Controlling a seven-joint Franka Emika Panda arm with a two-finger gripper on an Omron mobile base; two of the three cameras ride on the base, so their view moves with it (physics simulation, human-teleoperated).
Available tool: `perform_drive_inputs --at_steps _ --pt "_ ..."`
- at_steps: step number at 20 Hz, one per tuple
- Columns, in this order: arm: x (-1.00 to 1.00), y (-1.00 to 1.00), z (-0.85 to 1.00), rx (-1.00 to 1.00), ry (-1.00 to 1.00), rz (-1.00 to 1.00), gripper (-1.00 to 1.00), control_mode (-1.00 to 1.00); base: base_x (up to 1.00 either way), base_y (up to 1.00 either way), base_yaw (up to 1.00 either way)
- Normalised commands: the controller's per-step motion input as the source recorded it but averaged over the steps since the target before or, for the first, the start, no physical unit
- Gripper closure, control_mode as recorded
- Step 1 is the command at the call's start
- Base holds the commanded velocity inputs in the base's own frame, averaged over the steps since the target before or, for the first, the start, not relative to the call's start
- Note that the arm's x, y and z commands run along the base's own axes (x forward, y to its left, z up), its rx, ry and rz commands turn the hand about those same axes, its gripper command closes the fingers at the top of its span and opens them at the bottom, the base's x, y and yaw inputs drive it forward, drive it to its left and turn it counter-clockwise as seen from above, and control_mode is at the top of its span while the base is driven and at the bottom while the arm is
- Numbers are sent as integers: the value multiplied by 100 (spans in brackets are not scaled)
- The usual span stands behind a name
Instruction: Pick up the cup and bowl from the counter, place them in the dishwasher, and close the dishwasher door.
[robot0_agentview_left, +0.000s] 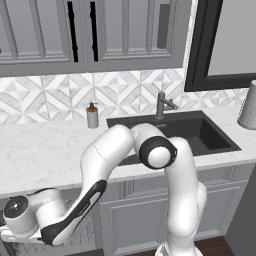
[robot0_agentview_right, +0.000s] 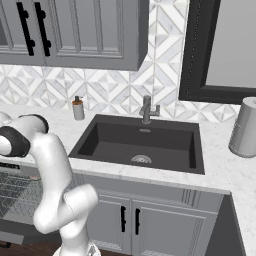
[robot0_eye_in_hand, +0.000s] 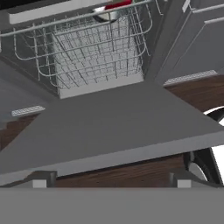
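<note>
Here the arm folds down low to the left of the sink (robot0_agentview_left: 200, 134), its wrist sunk below the white marble bench (robot0_agentview_left: 45, 150) in the left base view. The hand view looks along the dishwasher door (robot0_eye_in_hand: 109, 127), which lies open and flat as a dark grey panel, toward the wire rack (robot0_eye_in_hand: 94, 52) inside the dishwasher (robot0_eye_in_hand: 78, 26). At the rack's far edge a sliver of the red cup (robot0_eye_in_hand: 117, 4) sits just beside a curved grey piece that may be the bowl (robot0_eye_in_hand: 107, 16); I cannot tell more. The hand (robot0_eye_in_hand: 109, 181) shows two dark tips set apart with nothing between them, so it is released. The right base view adds the rack (robot0_agentview_right: 15, 192) from the side, a soap dispenser (robot0_agentview_right: 78, 108), the faucet (robot0_agentview_right: 146, 110) and a grey canister (robot0_agentview_right: 245, 127).
</note>
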Motion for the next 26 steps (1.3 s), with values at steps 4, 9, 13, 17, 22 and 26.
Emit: perform_drive_inputs --at_steps 4,9,13,17,22,26 --pt "-100 -18 75 1 -14 0 -100 -100 0 0 0" --pt "-100 0 0 -17 -20 0 -100 -100 0 0 0" --pt "-99 20 0 -26 7 -1 -100 -100 0 0 0" --pt "-95 40 -51 -37 24 -9 -100 -100 0 0 0" --pt "-62 16 -98 -28 -4 -2 -100 -100 0 0 0" --pt "-13 5 -95 -5 -35 0 -100 -100 0 0 0"
